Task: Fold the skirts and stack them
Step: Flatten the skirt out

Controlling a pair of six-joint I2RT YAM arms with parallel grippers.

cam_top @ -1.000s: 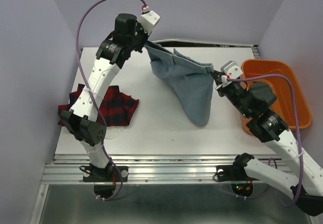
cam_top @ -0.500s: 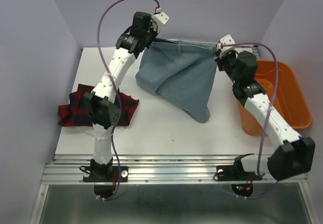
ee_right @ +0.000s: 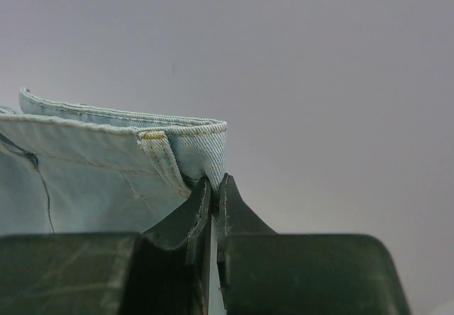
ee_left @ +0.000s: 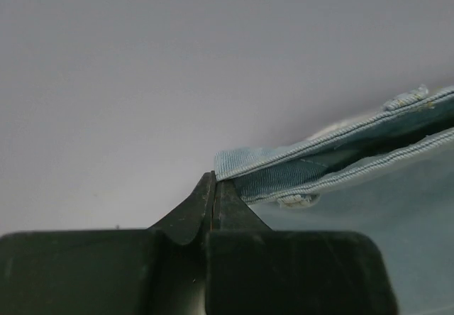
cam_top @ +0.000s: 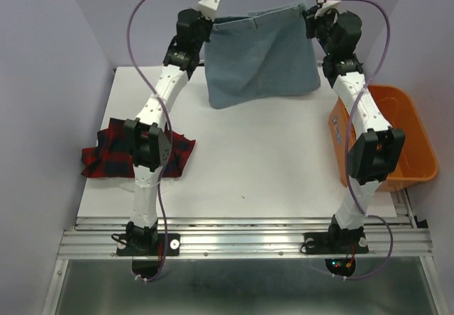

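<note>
From above, the left end effector (cam_top: 210,18) and right end effector (cam_top: 312,10) hold the denim skirt (cam_top: 259,56) spread above the far table (cam_top: 248,159). The plaid skirt (cam_top: 106,155) lies at the left edge, and the orange tub (cam_top: 411,127) sits right, its inside partly hidden by the arm. In each wrist view the jaws are pinched tight on the skirt's top corner.

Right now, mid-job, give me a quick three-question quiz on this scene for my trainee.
1. True or false: the denim skirt lies flat on the table.
2. Where is the plaid skirt? A) table's left edge B) in the orange tub C) under the denim skirt.
3. Fill in: both jaws are shut on the denim skirt's ____.
Key: 1 false, it hangs between the jaws; 2 A; 3 waistband.
</note>
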